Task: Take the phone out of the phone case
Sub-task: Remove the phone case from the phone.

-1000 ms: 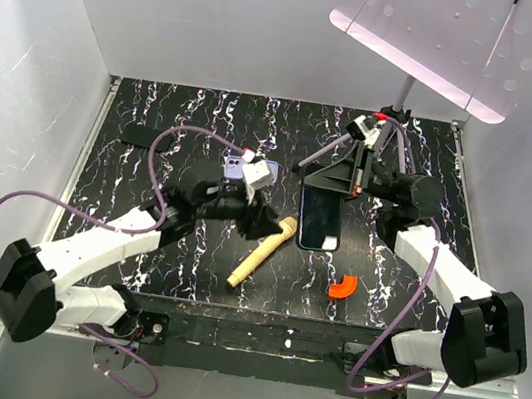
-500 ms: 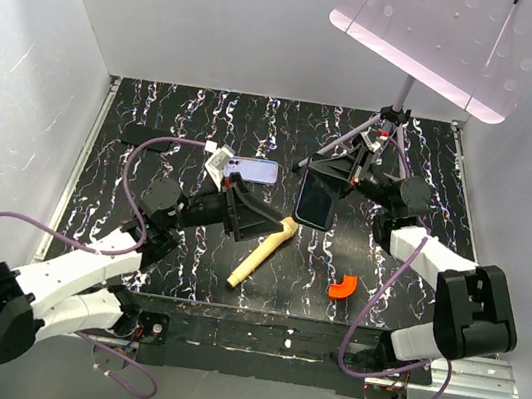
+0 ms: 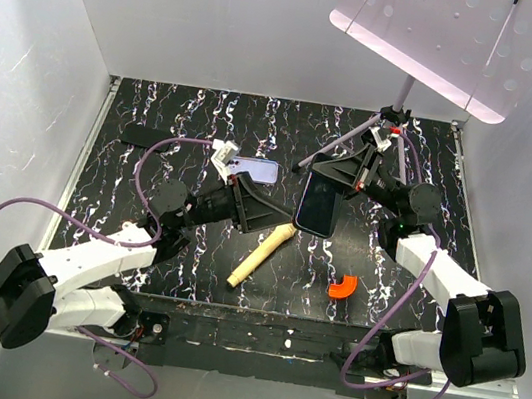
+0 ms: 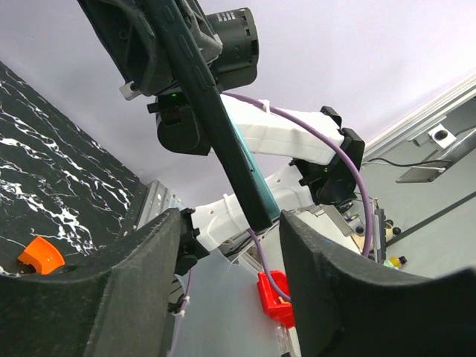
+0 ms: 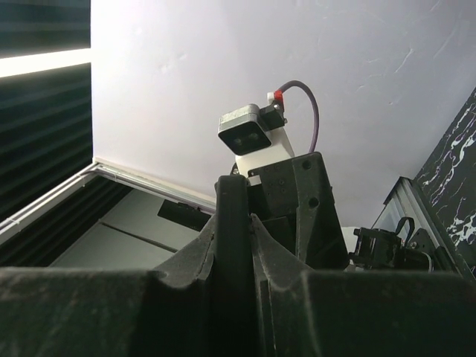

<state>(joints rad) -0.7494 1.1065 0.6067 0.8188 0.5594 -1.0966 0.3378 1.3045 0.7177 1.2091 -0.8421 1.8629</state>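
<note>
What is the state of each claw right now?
Left claw: open, holding nothing.
Right claw: closed on the phone.

We see black marbled table (image 3: 174,109), wooden stick (image 3: 259,255) centre, orange piece (image 3: 341,288) lower right, phone above centre, black rectangle (image 3: 141,134) upper left

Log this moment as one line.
right end effector: shut on phone, aloft | left end effector: open around phone edge | case: still on phone

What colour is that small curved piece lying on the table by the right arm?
Orange; the curved piece shows best in the top external view.
</note>
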